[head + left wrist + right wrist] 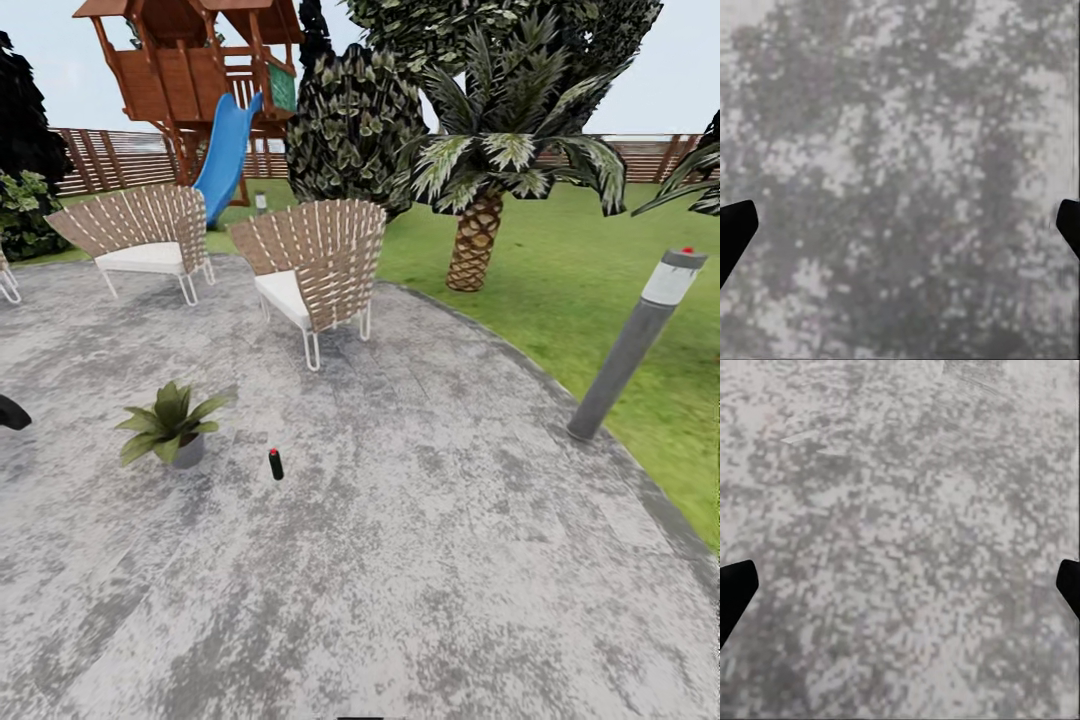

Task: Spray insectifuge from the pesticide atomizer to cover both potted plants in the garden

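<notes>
Evidently light, stiff and a bit slick, the small slim dark bottle-shaped pesticide atomizer (276, 464) stands on the mottled grey paved patio (420, 560) just beside the leafy grey-potted plant (173, 422), best pinched mid-body by either wide-spread claw.

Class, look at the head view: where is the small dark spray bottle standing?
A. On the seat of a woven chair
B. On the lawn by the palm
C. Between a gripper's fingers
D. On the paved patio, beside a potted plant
D: the spray bottle stands upright on the patio, just beside the potted plant, apart from it.
</notes>
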### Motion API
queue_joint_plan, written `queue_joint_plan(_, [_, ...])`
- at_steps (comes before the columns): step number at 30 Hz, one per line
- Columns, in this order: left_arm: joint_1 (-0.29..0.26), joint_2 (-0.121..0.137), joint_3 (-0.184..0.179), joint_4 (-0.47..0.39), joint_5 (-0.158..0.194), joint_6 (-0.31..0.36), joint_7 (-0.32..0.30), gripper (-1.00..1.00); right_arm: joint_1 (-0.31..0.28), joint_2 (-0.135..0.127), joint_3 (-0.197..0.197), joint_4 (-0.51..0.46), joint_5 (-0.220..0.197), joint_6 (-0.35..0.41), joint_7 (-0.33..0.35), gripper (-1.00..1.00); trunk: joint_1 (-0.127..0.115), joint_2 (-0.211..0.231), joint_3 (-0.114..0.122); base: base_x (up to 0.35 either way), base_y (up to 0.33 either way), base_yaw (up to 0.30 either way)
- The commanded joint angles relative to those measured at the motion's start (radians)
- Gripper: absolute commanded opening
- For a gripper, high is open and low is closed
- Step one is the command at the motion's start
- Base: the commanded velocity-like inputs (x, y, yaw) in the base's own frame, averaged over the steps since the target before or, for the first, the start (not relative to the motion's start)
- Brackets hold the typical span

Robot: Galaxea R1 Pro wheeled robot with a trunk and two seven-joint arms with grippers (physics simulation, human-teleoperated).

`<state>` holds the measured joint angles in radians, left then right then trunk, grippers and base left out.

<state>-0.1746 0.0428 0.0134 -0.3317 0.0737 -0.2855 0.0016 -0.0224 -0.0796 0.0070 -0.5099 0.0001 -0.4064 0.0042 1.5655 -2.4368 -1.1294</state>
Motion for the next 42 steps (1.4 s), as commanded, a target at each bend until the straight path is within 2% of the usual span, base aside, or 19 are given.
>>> queue_joint_plan(1, [0.0,0.0,-0.001,0.0,0.008,-0.003,0.001,1.0,-0.001,0.0,0.001,0.001,0.0,-0.003,0.0,1.0,0.0,0.0,-0.001,0.134,-0.261,0.0])
queue_joint_plan(15, [0.0,0.0,-0.001,0.0,0.008,-0.003,0.0,1.0,-0.001,0.0,0.001,0.002,0.0,-0.003,0.0,1.0,0.0,0.0,-0.001,0.134,-0.261,0.01])
queue_joint_plan(42, [0.0,0.0,-0.001,0.0,0.008,-0.003,0.0,1.0,-0.001,0.0,0.001,0.002,0.0,-0.003,0.0,1.0,0.0,0.0,-0.001,0.133,-0.261,0.16])
